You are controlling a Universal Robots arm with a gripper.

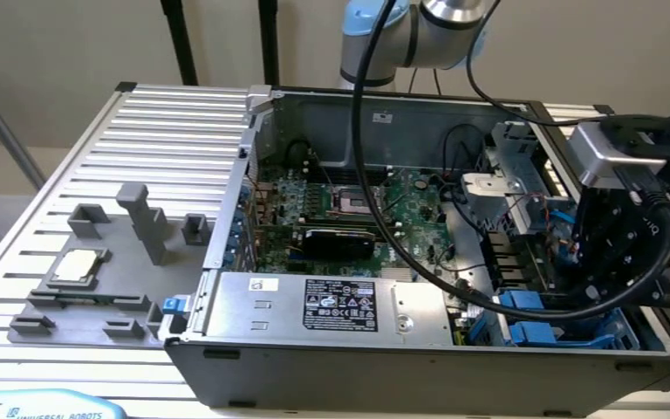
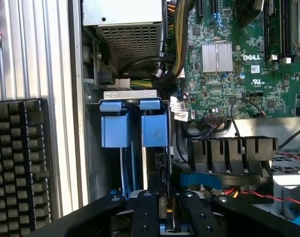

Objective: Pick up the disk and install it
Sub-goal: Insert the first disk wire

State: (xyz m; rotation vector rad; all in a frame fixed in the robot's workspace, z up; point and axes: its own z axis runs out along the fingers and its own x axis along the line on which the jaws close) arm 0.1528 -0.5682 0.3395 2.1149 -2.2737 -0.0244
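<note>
- Presently, the gripper (image 2: 164,217) sits over the drive bay, set narrow astride a thin edge; whether it clamps or has let go cannot be told.
- The disk (image 2: 154,129) stands on edge in the bay, just beside a second blue carrier (image 2: 115,129).
- Handling, as judged: rigid, fairly heavy and shock-sensitive. Grip the blue frame's long sides, not the label face.
- Beyond lie the power supply (image 2: 122,22) and the motherboard (image 2: 229,64).
</note>
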